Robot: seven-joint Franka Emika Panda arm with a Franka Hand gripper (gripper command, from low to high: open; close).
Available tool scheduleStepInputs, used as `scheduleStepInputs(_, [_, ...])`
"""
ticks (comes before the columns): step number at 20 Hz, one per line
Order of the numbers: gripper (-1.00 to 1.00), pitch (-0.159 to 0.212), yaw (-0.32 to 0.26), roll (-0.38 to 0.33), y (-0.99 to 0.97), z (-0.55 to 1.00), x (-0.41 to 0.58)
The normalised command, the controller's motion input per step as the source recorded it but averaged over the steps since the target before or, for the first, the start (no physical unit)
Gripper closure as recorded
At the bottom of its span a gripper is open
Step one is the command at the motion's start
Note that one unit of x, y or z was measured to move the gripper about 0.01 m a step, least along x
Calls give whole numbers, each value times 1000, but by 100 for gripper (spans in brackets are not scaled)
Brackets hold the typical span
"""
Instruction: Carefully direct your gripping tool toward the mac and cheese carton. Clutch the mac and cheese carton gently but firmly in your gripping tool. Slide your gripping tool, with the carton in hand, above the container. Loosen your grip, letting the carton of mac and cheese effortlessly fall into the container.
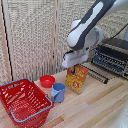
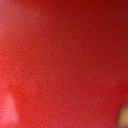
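The mac and cheese carton (image 1: pixel 76 79) stands upright on the desk (image 1: pixel 95 107) beside the blue mug (image 1: pixel 58 92). My end effector (image 1: pixel 73 63) sits right at its top edge; whether I've clamped it, I cannot tell. Lifting, carrying to the red basket (image 1: pixel 24 102) and dropping remain.

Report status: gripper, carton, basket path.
Gripper at mac and cheese carton top, jaw state unclear. Carton upright on table. Blue mug between carton and red basket.
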Motion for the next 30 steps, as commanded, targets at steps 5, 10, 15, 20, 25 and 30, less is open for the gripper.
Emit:
scheduleStepInputs(5, [100,53,-61,0,231,903,248])
scheduleStepInputs(10, [100,84,0,10,455,858,550])
scheduleStepInputs(15, [100,105,0,46,591,861,566])
scheduleStepInputs(20, [100,87,0,83,741,779,377])
scheduleStepInputs(25, [100,88,1,67,845,630,201])
scheduleStepInputs(30, [100,118,12,56,890,482,151])
